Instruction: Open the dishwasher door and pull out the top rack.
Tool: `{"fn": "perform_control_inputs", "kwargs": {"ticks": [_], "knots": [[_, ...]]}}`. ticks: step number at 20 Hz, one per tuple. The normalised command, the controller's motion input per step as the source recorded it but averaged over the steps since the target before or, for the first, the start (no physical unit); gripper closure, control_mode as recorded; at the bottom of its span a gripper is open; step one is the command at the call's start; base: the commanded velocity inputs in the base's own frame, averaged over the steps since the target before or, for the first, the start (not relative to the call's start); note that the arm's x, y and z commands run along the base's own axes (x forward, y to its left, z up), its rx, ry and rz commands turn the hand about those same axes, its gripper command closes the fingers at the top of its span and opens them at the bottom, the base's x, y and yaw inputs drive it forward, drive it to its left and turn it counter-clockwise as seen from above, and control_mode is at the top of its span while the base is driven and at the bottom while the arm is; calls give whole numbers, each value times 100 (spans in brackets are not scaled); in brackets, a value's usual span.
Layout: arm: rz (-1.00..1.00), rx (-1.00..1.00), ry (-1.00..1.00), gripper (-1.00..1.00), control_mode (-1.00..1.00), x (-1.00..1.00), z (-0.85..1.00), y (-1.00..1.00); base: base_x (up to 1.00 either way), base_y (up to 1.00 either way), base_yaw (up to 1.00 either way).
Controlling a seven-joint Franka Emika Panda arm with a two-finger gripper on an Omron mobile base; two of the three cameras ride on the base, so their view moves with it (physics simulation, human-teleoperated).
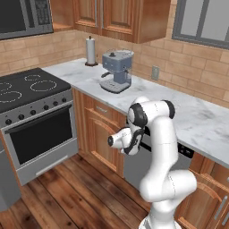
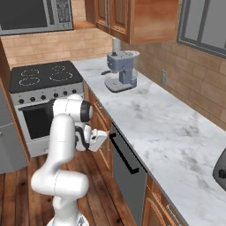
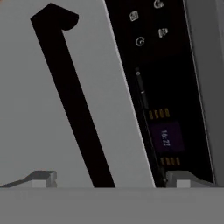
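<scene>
The dishwasher door (image 3: 52, 131) is shut, straight ahead of the fingers (image 3: 109, 180), which are spread apart and grasp nothing. Its dark bar handle (image 3: 72, 100) runs between them; the black control strip (image 3: 166, 87), beside one fingertip, shows "16:22". Above lies the marble surface (image 2: 163, 128) with a blue coffee machine (image 2: 121, 70). The arm (image 1: 152, 134) bends low toward the door.
</scene>
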Motion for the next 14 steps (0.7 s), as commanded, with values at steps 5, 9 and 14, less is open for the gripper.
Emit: {"fn": "perform_control_inputs", "kwargs": {"ticks": [5,9,14], "knots": [[-1,-4,0,-100,-100,40,-42,-21,0,0,0],[-1,-2,0,-100,-100,41,-43,-25,0,0,0],[-1,-2,0,-100,-100,40,-37,-27,0,0,0]]}}
